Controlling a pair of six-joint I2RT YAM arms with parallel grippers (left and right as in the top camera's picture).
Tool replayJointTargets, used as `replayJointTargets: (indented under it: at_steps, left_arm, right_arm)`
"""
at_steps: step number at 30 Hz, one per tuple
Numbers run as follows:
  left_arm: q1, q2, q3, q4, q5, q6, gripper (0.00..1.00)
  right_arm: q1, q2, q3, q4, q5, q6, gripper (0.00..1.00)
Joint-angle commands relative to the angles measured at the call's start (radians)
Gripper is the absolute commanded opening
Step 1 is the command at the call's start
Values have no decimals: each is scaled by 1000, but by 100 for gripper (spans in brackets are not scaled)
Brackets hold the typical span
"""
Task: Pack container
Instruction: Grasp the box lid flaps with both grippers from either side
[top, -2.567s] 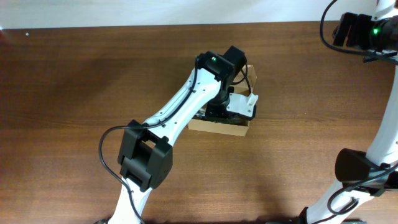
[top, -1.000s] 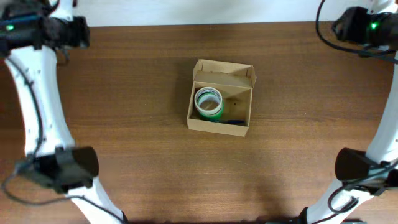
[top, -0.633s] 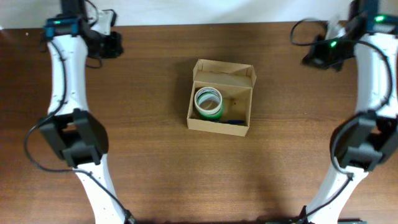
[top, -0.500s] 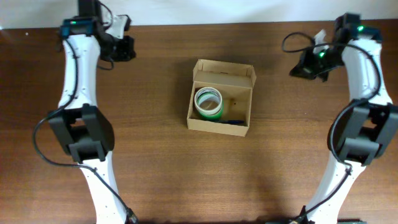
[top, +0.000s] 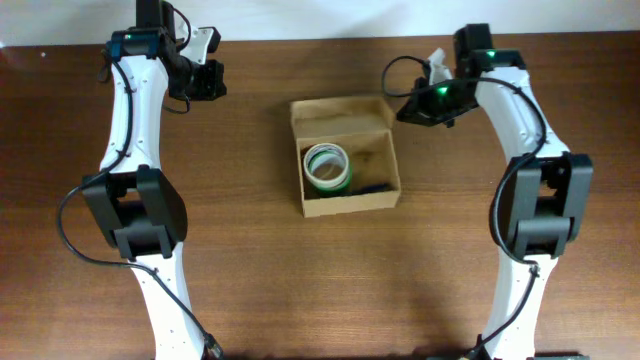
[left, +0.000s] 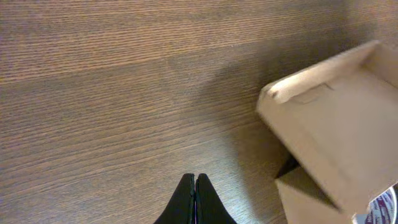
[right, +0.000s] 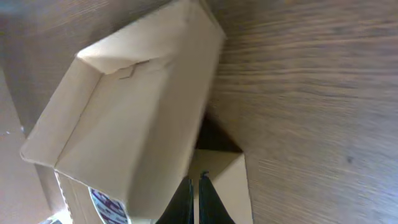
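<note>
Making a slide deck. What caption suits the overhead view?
Open box holding a green tape roll, mid-way across the wooden table.

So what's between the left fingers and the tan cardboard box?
Only bare brown wooden table, from left fingers to tan cardboard box, shown in the overhead view.

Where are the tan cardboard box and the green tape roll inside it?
tan cardboard box (top: 338, 114): overhead view, on its open lid flap.
green tape roll (top: 330, 182): overhead view, on its green outer side.
</note>
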Motion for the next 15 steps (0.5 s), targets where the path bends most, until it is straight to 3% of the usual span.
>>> replayJointTargets:
  at_steps: [1, 7, 15]
  left_arm:
    - [6, 2, 0, -16, 14, -5, 2]
    - [5, 9, -45, -21, 15, -6, 2]
    - [-40, 10, -301, 6, 135, -6, 2]
  right_arm:
    - [-13, 18, -3, 10, 9, 35, 4]
    - [-48, 18, -3, 2, 9, 35, 4]
    - [-52, 18, -3, -4, 40, 24, 4]
